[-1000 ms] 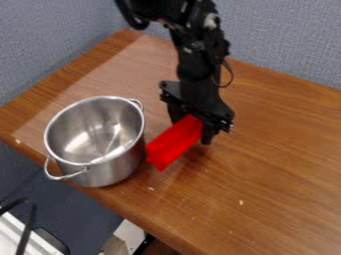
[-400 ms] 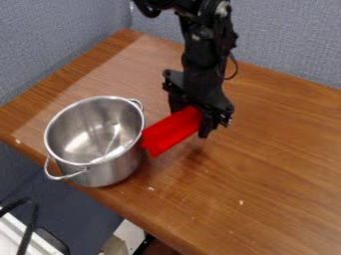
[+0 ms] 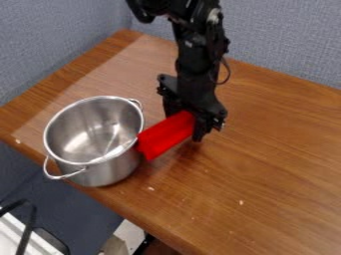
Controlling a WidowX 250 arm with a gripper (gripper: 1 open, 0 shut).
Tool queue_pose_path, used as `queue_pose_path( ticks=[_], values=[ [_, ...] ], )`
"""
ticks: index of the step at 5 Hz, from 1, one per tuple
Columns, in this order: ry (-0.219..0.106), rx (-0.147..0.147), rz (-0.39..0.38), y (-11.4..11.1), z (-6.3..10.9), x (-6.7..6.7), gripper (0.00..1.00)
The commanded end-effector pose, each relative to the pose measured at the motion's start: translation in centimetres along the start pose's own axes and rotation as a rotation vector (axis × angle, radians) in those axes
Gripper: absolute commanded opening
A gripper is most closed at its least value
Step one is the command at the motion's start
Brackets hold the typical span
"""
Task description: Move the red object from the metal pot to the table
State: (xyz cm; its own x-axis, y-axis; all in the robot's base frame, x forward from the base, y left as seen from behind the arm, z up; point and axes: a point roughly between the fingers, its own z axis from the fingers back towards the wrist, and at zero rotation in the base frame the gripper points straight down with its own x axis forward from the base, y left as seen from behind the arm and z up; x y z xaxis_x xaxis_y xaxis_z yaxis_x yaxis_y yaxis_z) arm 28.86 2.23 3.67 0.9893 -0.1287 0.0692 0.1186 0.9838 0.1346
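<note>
On my feed the table (image 3: 280, 149) fills the view, with the metal pot (image 3: 94, 139) standing upright near its front-left edge. My gripper (image 3: 193, 122) points straight down just right of the pot, jaws clamped on the upper right end of the red object (image 3: 166, 135). The block's long axis slants down-left toward the pot wall, outside the pot, low over the wood.

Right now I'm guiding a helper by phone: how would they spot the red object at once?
Start from the brown wooden table and find the shiny steel pot near its front left edge. Just right of the pot, the black gripper is shut on one end of the red block. It is the only bright red, long rectangular thing there.
</note>
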Motion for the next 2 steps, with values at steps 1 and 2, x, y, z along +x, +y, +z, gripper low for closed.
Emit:
queue_pose_path(
  ticks=[1,2],
  values=[
    [-0.013,0.013,0.011,0.51,0.30,0.95,0.00],
    [-0.005,0.019,0.018,0.73,0.68,1.12,0.00]
  ],
)
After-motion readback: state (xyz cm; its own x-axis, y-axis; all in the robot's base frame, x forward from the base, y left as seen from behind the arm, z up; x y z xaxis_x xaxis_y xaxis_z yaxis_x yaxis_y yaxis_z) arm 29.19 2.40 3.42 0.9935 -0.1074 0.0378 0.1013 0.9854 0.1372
